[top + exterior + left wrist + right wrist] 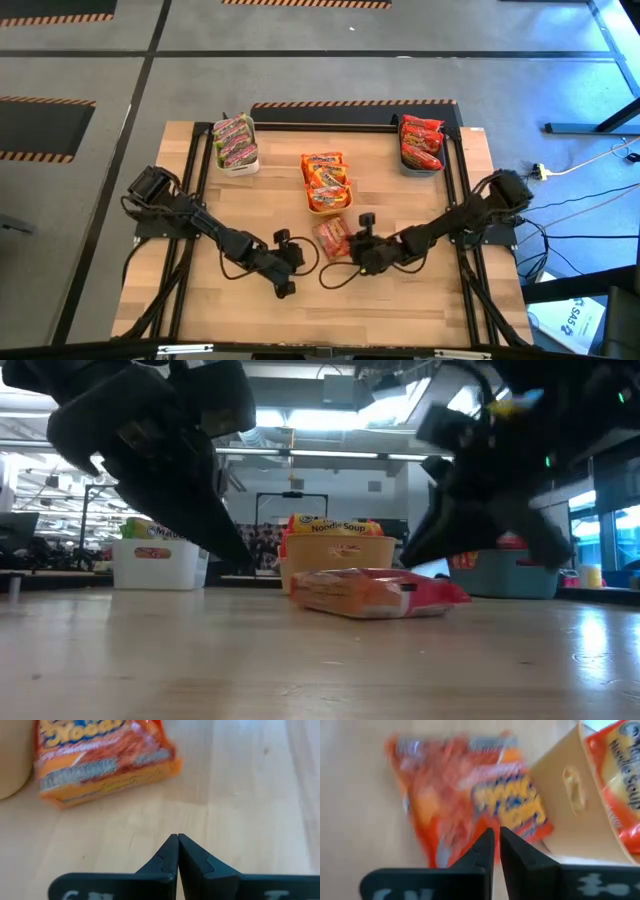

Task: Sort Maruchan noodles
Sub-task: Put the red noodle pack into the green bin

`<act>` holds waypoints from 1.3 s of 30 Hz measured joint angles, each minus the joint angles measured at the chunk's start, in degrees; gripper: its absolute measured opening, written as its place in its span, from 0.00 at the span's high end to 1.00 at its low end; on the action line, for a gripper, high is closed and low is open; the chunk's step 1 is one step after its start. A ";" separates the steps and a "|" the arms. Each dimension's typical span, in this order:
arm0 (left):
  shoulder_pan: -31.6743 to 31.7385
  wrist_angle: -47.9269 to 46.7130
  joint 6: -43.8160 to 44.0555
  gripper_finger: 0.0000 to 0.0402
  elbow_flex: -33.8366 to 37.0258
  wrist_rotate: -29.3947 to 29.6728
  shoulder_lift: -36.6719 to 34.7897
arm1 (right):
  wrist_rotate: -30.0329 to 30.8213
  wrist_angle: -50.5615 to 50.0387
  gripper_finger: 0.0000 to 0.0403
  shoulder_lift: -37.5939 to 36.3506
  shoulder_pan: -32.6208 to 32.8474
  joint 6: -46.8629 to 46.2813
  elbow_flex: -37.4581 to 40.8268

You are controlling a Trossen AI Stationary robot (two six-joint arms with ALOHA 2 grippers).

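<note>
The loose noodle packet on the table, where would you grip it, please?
The loose noodle packet lies flat beside the yellow bin. Probably best: the right pincer, now shut, opens and comes from above onto the short edge away from the bin, pinching its crimped end.

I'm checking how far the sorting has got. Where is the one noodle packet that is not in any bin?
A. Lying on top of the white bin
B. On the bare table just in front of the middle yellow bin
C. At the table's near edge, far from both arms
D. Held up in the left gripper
B: the loose packet lies flat on the wood by the yellow bin, with the shut right gripper right beside it.
</note>
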State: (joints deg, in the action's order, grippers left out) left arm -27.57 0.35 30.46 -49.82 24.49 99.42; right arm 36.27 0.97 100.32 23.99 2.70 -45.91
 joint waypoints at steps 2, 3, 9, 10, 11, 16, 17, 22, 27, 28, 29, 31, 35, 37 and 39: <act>-0.21 0.66 -1.78 1.00 0.10 0.86 0.33 | -3.47 -0.35 0.95 -2.14 0.00 -1.40 -0.15; -0.22 1.66 -2.41 1.00 0.06 1.95 0.65 | -5.92 0.04 0.95 -2.82 0.27 -1.69 -0.15; 0.94 4.27 -4.02 1.00 0.05 16.49 2.06 | -18.07 7.59 0.95 -0.85 3.38 -0.59 -0.25; 1.56 6.44 -4.08 1.00 0.08 18.47 3.11 | -17.27 8.07 0.95 -0.34 4.01 -0.60 -0.13; 2.20 8.91 -4.22 1.00 -0.01 18.97 4.43 | -15.49 9.43 0.95 0.47 4.49 -0.75 -0.09; 5.44 15.89 -6.86 1.00 0.01 17.96 10.32 | -12.36 12.56 0.95 4.34 4.44 -0.92 -0.11; 5.83 16.79 -6.79 1.00 0.11 17.91 11.26 | -12.23 12.54 0.95 4.95 4.32 -1.11 -0.20; 6.04 17.91 -5.48 1.00 0.07 9.37 13.44 | -5.30 6.13 0.95 4.95 4.25 -1.40 -0.17; 3.22 19.16 -4.19 1.00 -0.02 5.00 13.42 | -0.42 0.83 0.95 2.81 5.02 -2.41 -0.15; 2.61 19.62 -4.19 1.00 -0.02 4.43 13.42 | -0.31 0.17 0.95 2.38 5.32 -2.48 -0.15; 2.19 20.34 -4.19 1.00 -0.02 3.51 13.42 | -0.26 -0.91 0.95 1.93 5.35 -2.56 -0.15; 1.62 21.31 -4.31 1.00 -0.02 0.73 13.40 | 0.21 -2.70 0.95 0.93 5.83 -2.62 -0.15; 0.30 20.23 -5.18 1.00 0.03 -1.15 11.98 | -2.04 -4.61 0.95 -1.48 8.31 -2.57 -0.17; -0.28 20.70 -6.38 1.00 0.01 0.69 10.57 | -2.24 -4.40 0.95 -2.87 9.98 -2.52 -0.17; -0.67 20.84 -7.99 1.00 -0.02 5.22 8.75 | -0.01 -3.84 0.95 -4.20 11.43 -2.51 -0.17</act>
State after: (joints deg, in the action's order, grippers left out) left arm -28.24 21.19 22.48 -49.84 29.71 108.17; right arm 36.26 -2.87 96.12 35.42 0.20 -46.09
